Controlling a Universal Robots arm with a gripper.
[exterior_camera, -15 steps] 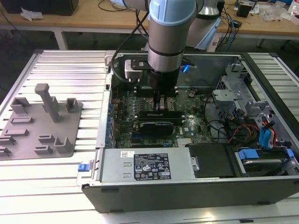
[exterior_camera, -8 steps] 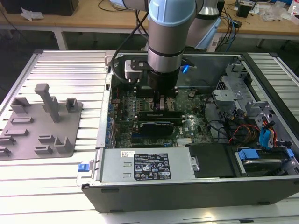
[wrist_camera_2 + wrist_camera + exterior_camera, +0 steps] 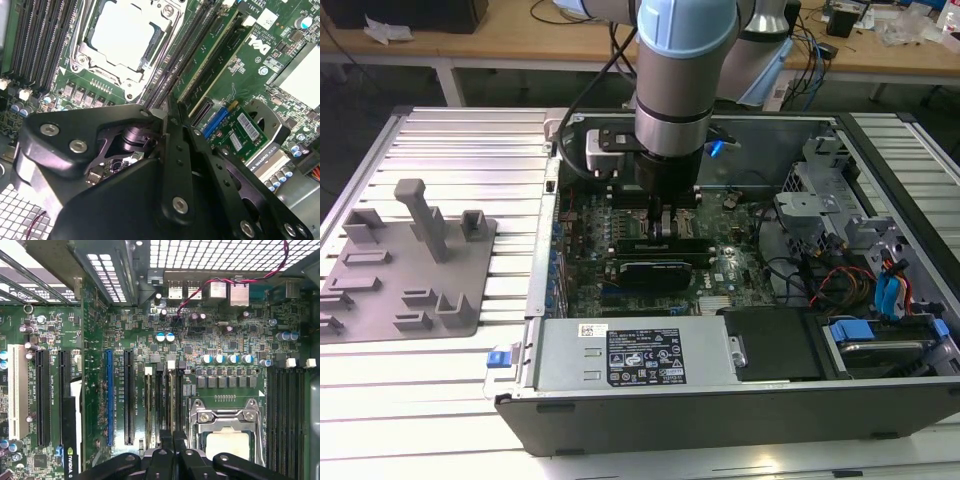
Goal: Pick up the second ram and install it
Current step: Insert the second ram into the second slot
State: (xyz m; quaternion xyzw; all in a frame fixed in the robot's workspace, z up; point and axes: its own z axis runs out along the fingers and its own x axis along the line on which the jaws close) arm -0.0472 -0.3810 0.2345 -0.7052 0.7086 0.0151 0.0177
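My gripper (image 3: 665,228) is down inside the open computer case, right over the motherboard's memory slots beside the processor socket (image 3: 227,440). In both wrist views its black fingers (image 3: 170,150) stand close together, shut on a thin edge-on strip. That strip is the second ram (image 3: 172,405). It runs from between the fingertips along one black slot and stands upright in it. One slot over stands another green memory stick (image 3: 212,52), seated between white clips.
A black graphics card (image 3: 655,268) lies just in front of the gripper. The power supply (image 3: 630,355) and drive bays (image 3: 880,300) crowd the case's near side. A grey fixture tray (image 3: 405,270) sits on the ribbed table at the exterior view's left.
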